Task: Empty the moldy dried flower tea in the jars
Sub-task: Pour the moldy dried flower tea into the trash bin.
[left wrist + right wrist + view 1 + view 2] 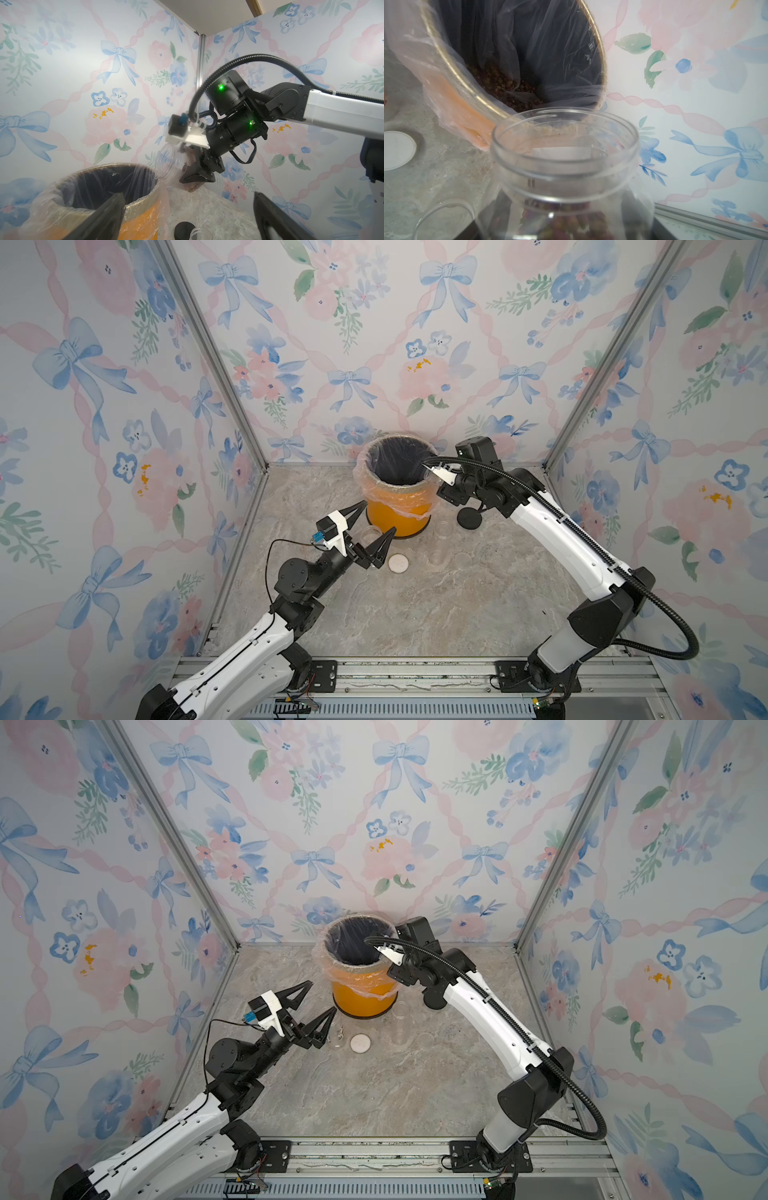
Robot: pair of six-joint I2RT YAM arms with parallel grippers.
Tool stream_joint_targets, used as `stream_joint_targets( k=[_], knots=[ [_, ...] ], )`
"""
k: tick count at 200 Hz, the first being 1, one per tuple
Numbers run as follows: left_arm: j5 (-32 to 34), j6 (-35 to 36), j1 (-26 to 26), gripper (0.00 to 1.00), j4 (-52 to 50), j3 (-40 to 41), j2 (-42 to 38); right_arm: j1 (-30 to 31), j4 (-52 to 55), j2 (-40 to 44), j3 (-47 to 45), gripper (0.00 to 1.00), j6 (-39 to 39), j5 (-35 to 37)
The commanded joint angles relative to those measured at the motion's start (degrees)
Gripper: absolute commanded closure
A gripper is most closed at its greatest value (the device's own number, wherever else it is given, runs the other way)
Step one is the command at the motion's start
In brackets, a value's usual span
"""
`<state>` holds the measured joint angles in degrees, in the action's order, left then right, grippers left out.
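My right gripper (438,475) is shut on a clear squarish jar (564,162) with a white label, tipped mouth-first over the rim of the orange bin (395,518). Reddish-brown dried flower tea (566,224) lies at the jar's gripper end, and more tea (502,83) lies inside the bin's liner. My left gripper (380,516) hangs open and holds nothing, just front-left of the bin, above a round clear jar (370,535). One more clear jar stands lidless on the table, right of it.
A white lid (398,563), a black lid (469,517) and a translucent lid (461,559) lie on the marble tabletop (415,614). Floral walls close in the back and both sides. The bin stands near the back wall.
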<state>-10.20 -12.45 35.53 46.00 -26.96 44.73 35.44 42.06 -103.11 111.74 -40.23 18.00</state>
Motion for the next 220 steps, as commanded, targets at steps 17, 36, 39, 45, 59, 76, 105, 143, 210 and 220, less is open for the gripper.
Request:
stream_joint_targets(
  k=[17,36,39,45,59,76,105,143,210,220],
  knots=[
    [1.1,0.6,-0.5,0.02,-0.5,1.2,-0.9,2.1,-2.0,-2.1,2.8,0.76,-7.9,10.0],
    [1.4,0.3,-0.5,0.02,-0.5,1.3,-1.2,2.9,-3.0,-2.7,3.0,0.76,-10.8,12.8],
    [1.5,0.3,-0.4,0.02,-0.4,1.4,-1.2,3.0,-3.1,-2.9,3.0,0.76,-11.2,13.1],
    [1.6,0.3,-0.4,0.02,-0.4,1.4,-1.3,3.2,-3.3,-3.1,3.0,0.76,-11.9,13.7],
    [1.8,0.2,-0.4,0.02,-0.4,1.7,-1.5,3.4,-3.4,-3.8,3.5,0.75,-13.0,14.5],
    [2.1,0.1,-0.5,0.02,-0.5,2.1,-1.9,3.8,-3.6,-5.1,4.3,0.75,-15.1,16.3],
    [2.5,0.0,-0.4,0.02,-0.5,2.7,-2.7,4.6,-5.1,-7.0,5.2,0.74,-18.7,19.1],
    [2.9,-0.1,-0.5,0.02,-0.4,3.2,-3.3,5.4,-7.6,-8.2,4.8,0.74,-24.5,22.6],
    [3.2,0.0,-0.5,0.02,-0.4,4.0,-4.2,7.1,-16.3,-8.1,-0.6,0.73,-36.6,25.4],
    [3.1,0.0,-0.5,0.02,-0.4,4.2,-4.5,7.4,-16.9,-8.2,-1.1,0.73,-38.7,25.9]
  ],
)
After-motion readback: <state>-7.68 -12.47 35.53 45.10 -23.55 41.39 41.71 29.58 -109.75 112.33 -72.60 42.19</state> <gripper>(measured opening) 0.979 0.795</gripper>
